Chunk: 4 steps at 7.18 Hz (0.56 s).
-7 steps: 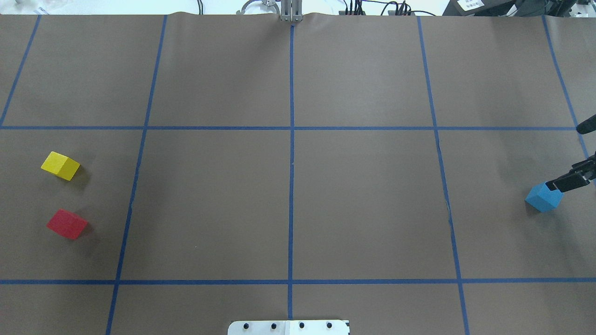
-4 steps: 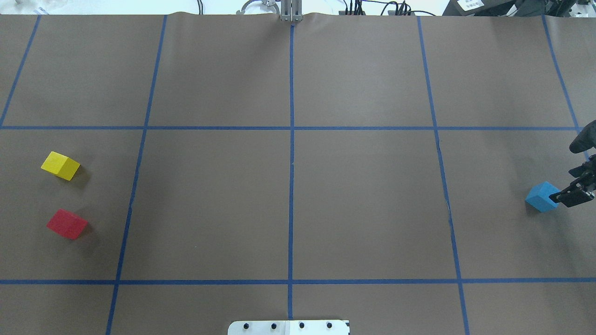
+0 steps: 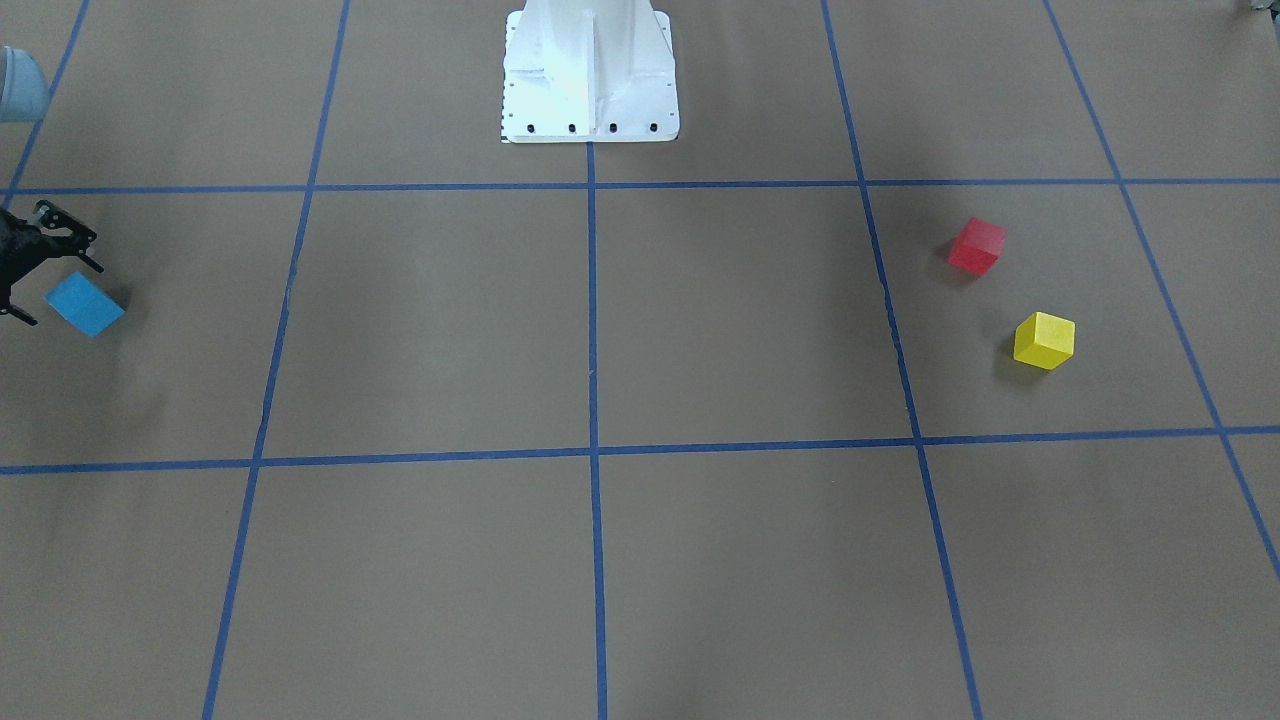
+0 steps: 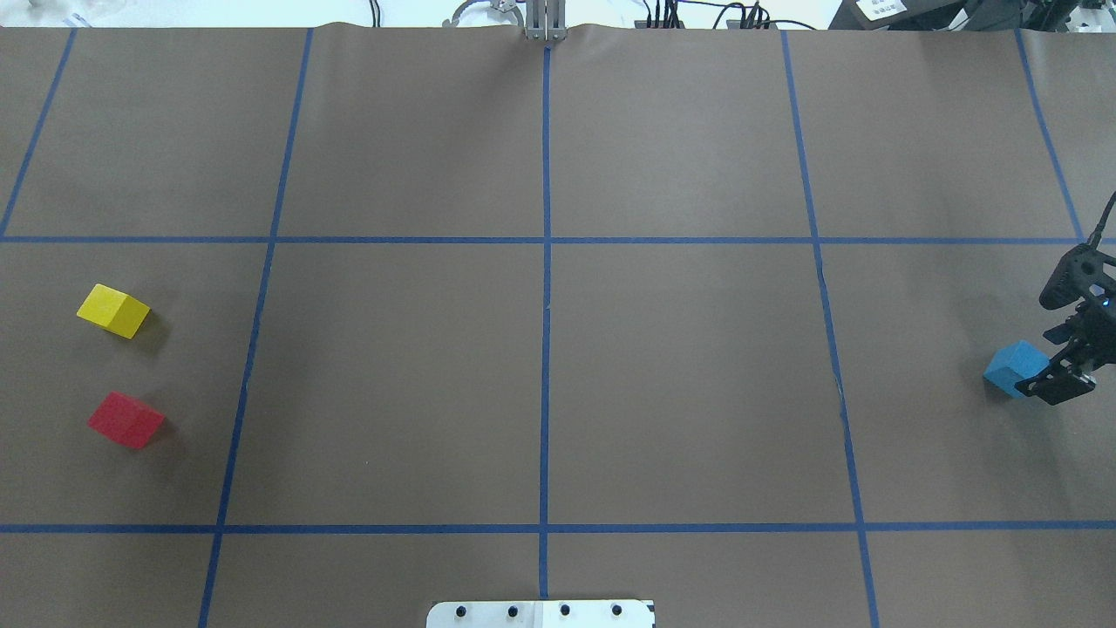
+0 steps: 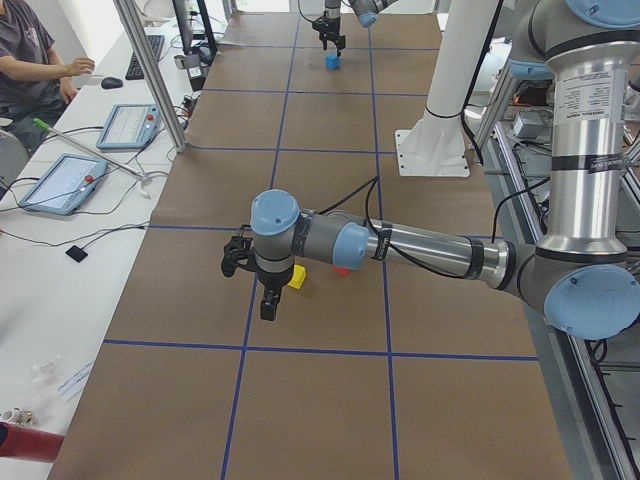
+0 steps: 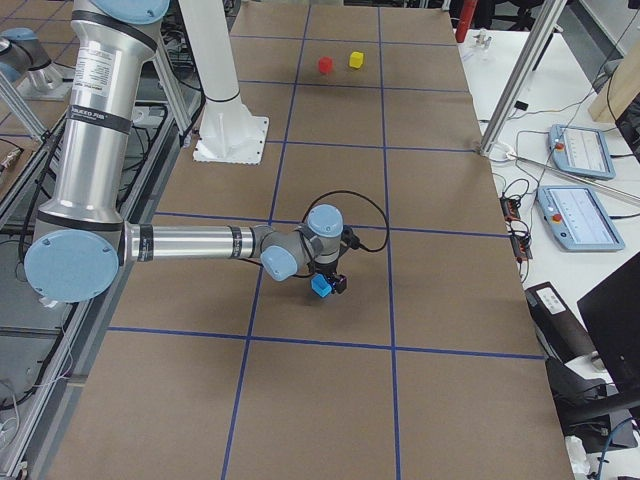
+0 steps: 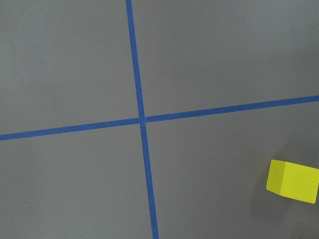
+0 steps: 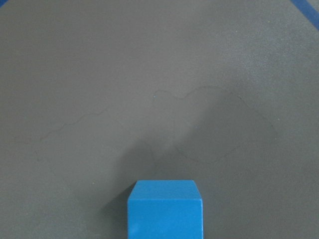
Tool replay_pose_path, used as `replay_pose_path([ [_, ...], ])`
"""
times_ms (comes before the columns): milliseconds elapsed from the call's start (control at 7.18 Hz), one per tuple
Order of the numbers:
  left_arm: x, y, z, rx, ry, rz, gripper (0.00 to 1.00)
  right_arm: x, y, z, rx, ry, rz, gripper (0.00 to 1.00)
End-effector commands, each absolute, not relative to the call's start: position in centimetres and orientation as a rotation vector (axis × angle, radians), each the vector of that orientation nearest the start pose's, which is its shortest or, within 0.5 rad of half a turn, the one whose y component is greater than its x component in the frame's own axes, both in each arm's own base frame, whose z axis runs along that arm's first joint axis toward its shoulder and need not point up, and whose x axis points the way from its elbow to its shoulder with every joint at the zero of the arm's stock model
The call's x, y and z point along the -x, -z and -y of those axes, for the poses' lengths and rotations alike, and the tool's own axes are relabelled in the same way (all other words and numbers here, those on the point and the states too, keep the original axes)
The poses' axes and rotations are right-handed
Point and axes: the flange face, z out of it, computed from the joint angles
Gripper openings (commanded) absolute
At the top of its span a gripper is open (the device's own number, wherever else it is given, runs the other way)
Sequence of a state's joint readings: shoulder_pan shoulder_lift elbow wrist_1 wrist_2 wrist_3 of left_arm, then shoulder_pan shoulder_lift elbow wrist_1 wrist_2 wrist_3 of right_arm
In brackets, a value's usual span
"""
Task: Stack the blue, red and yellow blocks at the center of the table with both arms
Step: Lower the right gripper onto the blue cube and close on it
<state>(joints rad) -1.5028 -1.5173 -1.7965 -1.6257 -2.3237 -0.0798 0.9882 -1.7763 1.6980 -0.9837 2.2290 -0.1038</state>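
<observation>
The blue block lies at the table's far right; it also shows in the front-facing view and at the bottom of the right wrist view. My right gripper is open, close against the block's outer side, with spread fingers. The yellow block and the red block lie apart at the far left. My left gripper hovers over the yellow block, seen only in the exterior left view, and is open. The left wrist view shows the yellow block.
Brown paper with blue tape grid lines covers the table. The white robot base plate sits at the near edge. Operator tablets lie on a side desk.
My right gripper has come further into view and swung down along the blue block's outer side. The blocks have not moved.
</observation>
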Motion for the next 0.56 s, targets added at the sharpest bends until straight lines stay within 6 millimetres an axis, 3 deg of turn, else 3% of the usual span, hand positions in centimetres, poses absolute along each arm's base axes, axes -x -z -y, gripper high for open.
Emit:
replay_pose_path([
  [0,3.3,-56.39,48.02,-0.168,-0.077,-0.762,1.0,18.92,-64.02,40.12,-0.311,0.833,0.766,0.63],
  [139,3.3,-56.02,47.99,-0.174,-0.079,-0.763,1.0,18.84,-64.4,39.9,-0.306,0.841,0.762,0.01],
  [418,3.3,-56.02,47.99,-0.173,-0.077,-0.763,1.0,19.19,-64.16,40.05,-0.305,0.838,0.765,0.0],
])
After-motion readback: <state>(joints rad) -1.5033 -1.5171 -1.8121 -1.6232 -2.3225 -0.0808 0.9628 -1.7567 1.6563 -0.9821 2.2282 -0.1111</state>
